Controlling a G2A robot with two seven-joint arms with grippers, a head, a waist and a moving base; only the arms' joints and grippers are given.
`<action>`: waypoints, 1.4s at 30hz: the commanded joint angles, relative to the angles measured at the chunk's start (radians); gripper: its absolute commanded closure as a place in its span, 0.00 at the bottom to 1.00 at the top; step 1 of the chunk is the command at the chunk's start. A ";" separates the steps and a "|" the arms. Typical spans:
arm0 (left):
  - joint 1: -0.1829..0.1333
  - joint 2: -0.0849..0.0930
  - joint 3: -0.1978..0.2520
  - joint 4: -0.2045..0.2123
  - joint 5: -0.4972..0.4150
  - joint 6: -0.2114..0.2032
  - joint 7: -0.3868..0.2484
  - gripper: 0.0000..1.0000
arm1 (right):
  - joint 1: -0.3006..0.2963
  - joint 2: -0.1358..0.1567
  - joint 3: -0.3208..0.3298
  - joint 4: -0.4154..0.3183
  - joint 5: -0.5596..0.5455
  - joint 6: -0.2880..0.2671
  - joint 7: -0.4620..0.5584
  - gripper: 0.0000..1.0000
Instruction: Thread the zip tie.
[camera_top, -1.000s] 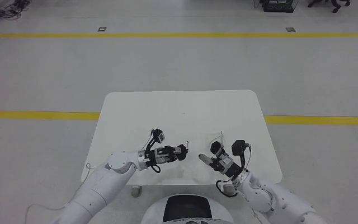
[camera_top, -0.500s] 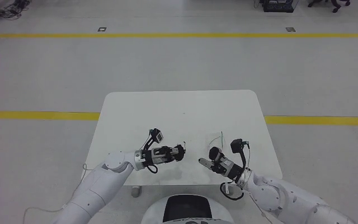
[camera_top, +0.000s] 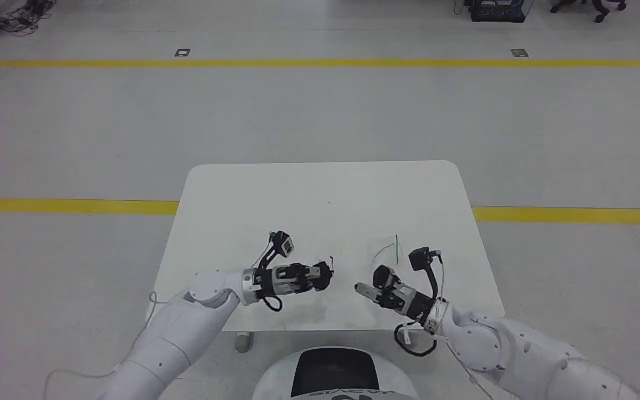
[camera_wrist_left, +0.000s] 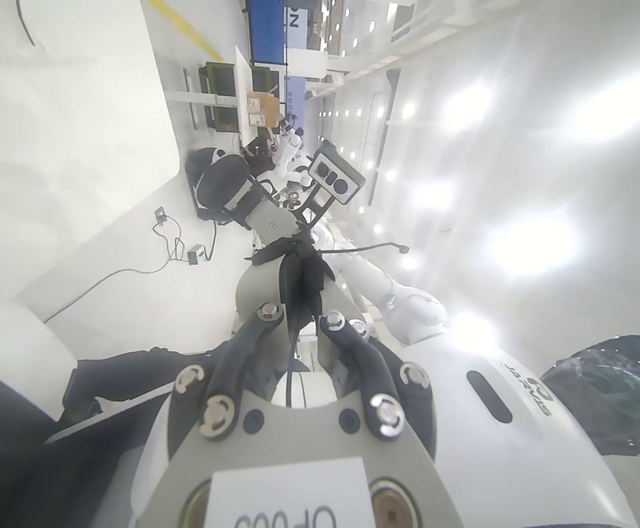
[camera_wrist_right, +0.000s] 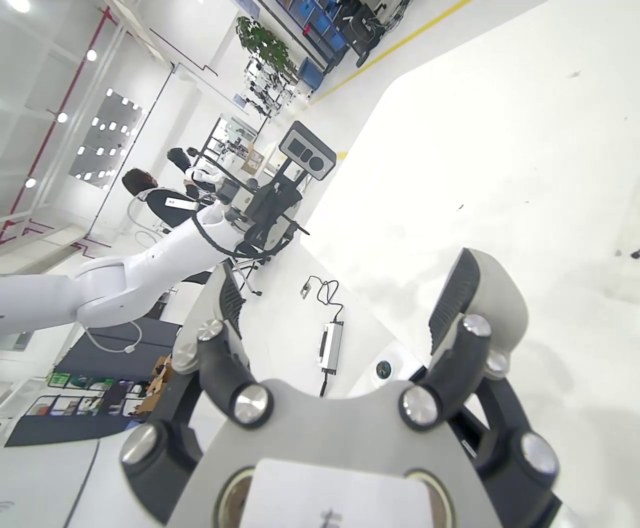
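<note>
Over table (camera_top: 300, 190) near edge: left gripper (camera_top: 322, 270) pinches tie (camera_top: 331, 259), free end toward right gripper (camera_top: 364, 288), which is spread, empty. Step: likely pre-threading alignment. Next: right must catch free end squarely.

Thin dark zip tie (camera_top: 331, 258) in the left pincer (camera_top: 325, 268).

You've got a white table (camera_top: 320, 200); yellow floor stripe (camera_top: 300, 63) at 12 o'clock, second stripe (camera_top: 90, 206) running 9 to 3; power brick (camera_wrist_right: 330, 345) with cable.
</note>
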 joint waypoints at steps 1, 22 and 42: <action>0.000 0.000 0.000 0.000 -0.001 0.000 0.000 1.00 | 0.000 0.000 0.000 0.000 0.000 0.000 -0.001 0.00; 0.027 0.013 -0.004 -0.046 0.009 0.000 0.007 1.00 | 0.026 -0.041 0.219 0.058 0.471 0.000 0.720 0.00; 0.009 0.012 0.018 -0.031 0.007 0.000 -0.005 1.00 | -0.092 -0.158 0.394 0.150 0.607 0.000 1.005 0.00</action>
